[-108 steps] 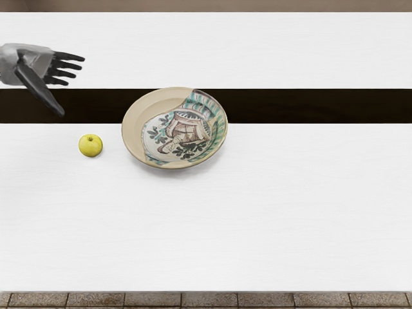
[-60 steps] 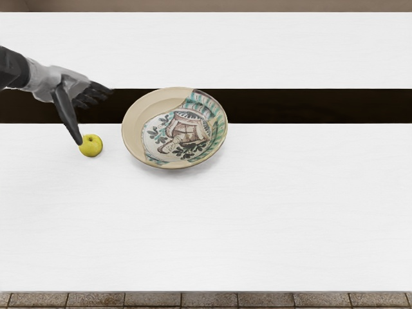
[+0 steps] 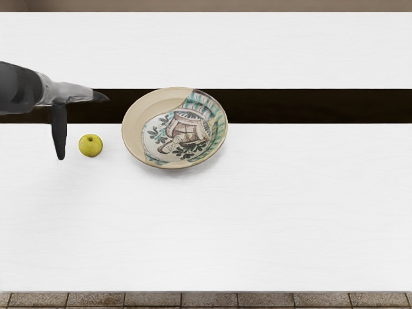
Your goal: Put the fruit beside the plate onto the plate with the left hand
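A small yellow-green apple (image 3: 91, 145) lies on the white table, a little left of the plate and apart from it. The plate (image 3: 133, 121) is a cream dish with a green and brown painted pattern, and nothing lies on it. My left hand (image 3: 82, 125) comes in from the left edge and hovers just above and behind the apple. It is open: the fingers (image 3: 98, 97) point right toward the plate, and the thumb (image 3: 59, 136) hangs straight down just left of the apple without touching it. The right arm is out of view.
A dark gap (image 3: 309, 106) runs across the table behind the plate, partly covered by the plate's far rim. White tabletop (image 3: 257, 212) stretches to the front and right. A tiled floor strip (image 3: 206, 300) shows past the front edge.
The left hand came down and right from the far left to the apple. Since half a second ago it has rolled, and the thumb has swung from the apple's top to its left side.
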Controlling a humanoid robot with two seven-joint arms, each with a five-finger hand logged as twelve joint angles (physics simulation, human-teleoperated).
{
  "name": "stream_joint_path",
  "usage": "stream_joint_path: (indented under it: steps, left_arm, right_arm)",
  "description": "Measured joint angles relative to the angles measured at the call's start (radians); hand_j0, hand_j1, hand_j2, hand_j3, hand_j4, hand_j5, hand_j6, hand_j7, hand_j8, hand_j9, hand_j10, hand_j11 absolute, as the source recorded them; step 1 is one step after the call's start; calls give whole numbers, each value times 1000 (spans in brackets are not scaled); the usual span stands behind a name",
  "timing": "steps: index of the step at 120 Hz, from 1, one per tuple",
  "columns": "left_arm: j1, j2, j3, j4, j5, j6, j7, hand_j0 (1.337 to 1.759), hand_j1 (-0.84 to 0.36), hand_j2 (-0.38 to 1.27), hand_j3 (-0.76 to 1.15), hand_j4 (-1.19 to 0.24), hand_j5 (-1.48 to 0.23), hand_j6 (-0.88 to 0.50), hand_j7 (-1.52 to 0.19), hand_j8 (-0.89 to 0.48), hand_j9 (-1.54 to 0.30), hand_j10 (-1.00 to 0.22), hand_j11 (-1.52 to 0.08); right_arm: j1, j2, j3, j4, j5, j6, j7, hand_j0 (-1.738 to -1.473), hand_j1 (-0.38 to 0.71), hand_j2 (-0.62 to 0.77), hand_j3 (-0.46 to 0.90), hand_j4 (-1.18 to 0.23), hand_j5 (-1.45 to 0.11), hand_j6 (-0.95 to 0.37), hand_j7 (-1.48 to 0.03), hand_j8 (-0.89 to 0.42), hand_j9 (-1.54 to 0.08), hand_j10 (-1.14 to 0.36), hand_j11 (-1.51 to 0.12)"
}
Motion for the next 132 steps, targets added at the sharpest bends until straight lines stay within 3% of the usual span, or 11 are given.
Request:
stream_joint_path:
  steps: [54,126,132]
  left_arm:
    - [64,-59,64,8,134,209,0,1658,213,25,0,-120,-150,-121,-150,-120,-149,-119,-149]
    - [108,-95,171,38,240,341,0,1658,178,32,0,-150,-188,-151,-188,-151,-188,-149,-188]
    - [110,-133,175,41,246,358,0,1658,178,32,0,-150,-189,-152,-188,-151,-188,-149,-188]
  right_arm:
    - [1,0,0,0,0,0,0,-1658,-331,-3,0,-15,-20,-15,-20,-15,-20,-15,-20]
    - [1,0,0,0,0,0,0,-1658,-331,-3,0,-15,-20,-15,-20,-15,-20,-15,-20]
    - [1,0,0,0,0,0,0,-1658,-331,-3,0,-15,-20,-15,-20,-15,-20,-15,-20]
